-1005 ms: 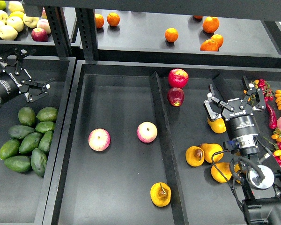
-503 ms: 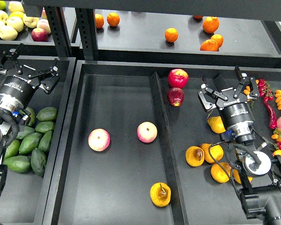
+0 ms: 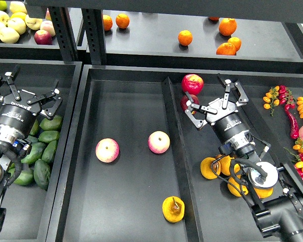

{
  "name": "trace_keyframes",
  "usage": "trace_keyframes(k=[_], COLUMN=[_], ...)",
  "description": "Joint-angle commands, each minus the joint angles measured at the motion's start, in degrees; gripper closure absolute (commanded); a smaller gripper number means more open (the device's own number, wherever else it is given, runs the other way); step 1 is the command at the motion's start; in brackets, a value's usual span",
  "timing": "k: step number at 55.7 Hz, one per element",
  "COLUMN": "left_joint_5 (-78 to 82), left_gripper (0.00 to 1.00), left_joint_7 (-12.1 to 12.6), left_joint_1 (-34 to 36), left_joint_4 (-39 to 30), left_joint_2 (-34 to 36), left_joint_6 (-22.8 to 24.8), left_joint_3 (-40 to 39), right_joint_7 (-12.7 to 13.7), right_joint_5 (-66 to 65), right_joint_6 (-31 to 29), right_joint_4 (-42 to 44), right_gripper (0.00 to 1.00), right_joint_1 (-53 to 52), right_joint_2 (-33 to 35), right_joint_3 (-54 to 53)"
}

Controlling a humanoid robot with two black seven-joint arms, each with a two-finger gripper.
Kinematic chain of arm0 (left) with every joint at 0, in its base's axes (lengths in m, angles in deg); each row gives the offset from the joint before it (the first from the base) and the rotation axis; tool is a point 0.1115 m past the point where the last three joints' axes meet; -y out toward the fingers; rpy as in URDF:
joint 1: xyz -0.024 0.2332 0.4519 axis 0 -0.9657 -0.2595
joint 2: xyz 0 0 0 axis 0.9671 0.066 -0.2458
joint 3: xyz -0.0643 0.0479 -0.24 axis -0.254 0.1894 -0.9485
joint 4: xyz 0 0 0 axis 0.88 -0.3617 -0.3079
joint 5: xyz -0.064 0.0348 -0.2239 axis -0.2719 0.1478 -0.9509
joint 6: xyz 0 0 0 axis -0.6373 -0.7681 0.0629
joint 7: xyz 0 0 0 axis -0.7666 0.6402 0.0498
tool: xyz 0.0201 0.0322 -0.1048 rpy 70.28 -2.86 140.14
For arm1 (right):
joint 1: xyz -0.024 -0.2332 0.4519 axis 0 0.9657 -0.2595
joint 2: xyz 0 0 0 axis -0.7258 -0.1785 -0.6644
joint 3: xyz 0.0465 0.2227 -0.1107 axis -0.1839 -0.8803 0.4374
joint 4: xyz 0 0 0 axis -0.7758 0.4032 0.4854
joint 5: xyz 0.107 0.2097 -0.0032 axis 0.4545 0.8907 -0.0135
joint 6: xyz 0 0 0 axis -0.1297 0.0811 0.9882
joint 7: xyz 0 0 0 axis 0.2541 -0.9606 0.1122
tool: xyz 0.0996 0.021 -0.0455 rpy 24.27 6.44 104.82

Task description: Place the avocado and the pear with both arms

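Several avocados (image 3: pixel 46 136) lie in the left bin, partly hidden under my left arm; I cannot tell which is the darkest. My left gripper (image 3: pixel 25 93) is open and empty, its fingers spread just above the far edge of that pile. One golden pear (image 3: pixel 172 208) with a dark stem lies at the front of the middle tray. More pears (image 3: pixel 210 168) lie in the right compartment, partly hidden behind my right arm. My right gripper (image 3: pixel 215 99) is open and empty, beside the red apples and beyond the pears.
Two pink-yellow apples (image 3: pixel 107 150) (image 3: pixel 158 142) lie in the middle tray. Red apples (image 3: pixel 192 83) sit by the divider (image 3: pixel 172 126). Oranges (image 3: pixel 185 37) and yellow apples (image 3: pixel 9 34) are on the back shelf. Chillies and small tomatoes (image 3: pixel 293 118) lie at the right.
My left arm swung in from the left edge and now stands over the avocados. My right gripper moved left from above the pears toward the red apples. Both stayed open.
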Motion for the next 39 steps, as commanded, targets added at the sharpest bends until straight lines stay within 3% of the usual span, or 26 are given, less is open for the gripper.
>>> trace_keyframes(k=[1,8,22,32,39], left_joint_5=[0.0,0.1,0.2,0.3,0.3], left_gripper=[0.00,0.00,0.00,0.00,0.00], left_joint_7=[0.1,0.1,0.3,0.5,0.5], left_joint_1=[-0.5,-0.6,-1.3,-1.7,-1.7], left_joint_4=[0.1,0.1,0.1,0.3,0.3], left_joint_2=[0.0,0.0,0.0,0.0,0.0], left_joint_6=[0.5,0.6,1.3,2.4,2.4], left_joint_3=[1.6,2.9,3.0,3.6,4.2], right_joint_7=[6.8,11.9,11.9,11.9,11.9], right_joint_5=[0.5,2.8,9.9,9.8,9.6], right_joint_6=[0.1,0.0,-2.0,-10.1,-10.1], right_joint_4=[0.4,0.6,0.0,-0.6,-0.2], right_gripper=[0.00,0.00,0.00,0.00,0.00], right_joint_1=[-4.0,-7.2,-14.2,-21.8,-27.3], right_joint_2=[7.7,12.3,20.1,24.1,24.9], right_joint_3=[4.9,8.0,18.0,34.7,45.4])
